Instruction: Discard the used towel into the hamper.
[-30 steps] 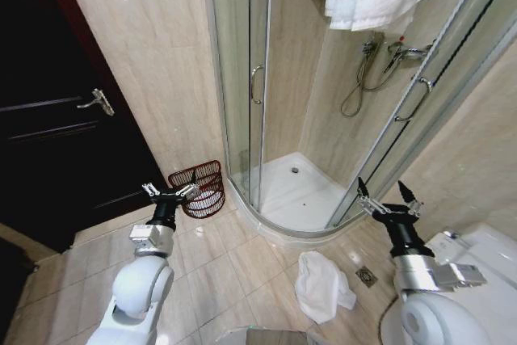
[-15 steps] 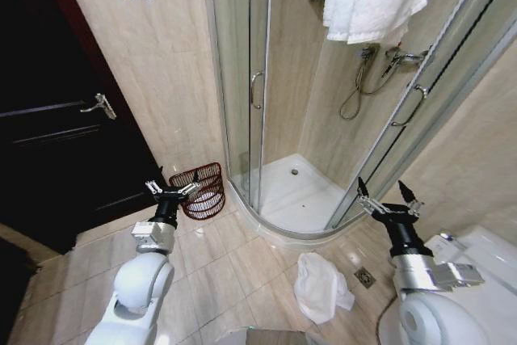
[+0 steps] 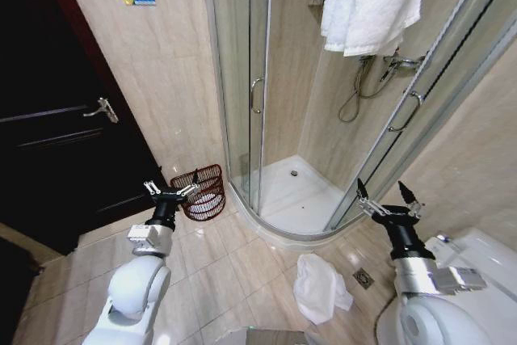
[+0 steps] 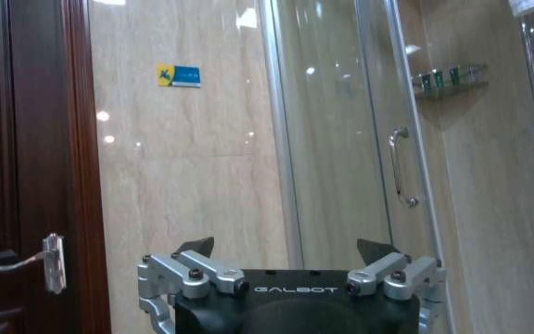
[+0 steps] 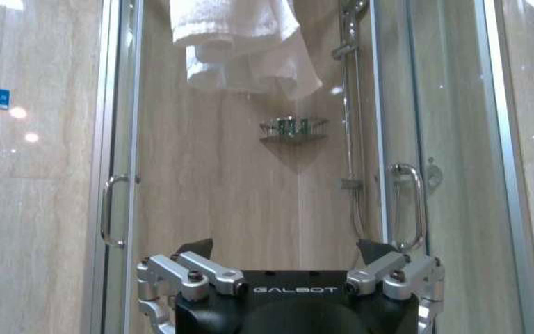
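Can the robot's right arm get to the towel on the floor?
Probably yes. The white towel lies crumpled on bare tiles just left of the right gripper, whose fingers are open and empty. Nothing lies between them, though the arm would have to bend down.

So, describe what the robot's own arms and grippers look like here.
Both arms have glossy white rounded shells, a silver metal wrist block and a black neck. The left gripper and right gripper match: black body, silver bolted linkages, dark pointed jaws. Each wrist view shows white GALBOT lettering on the black gripper body. No loose cables are visible.
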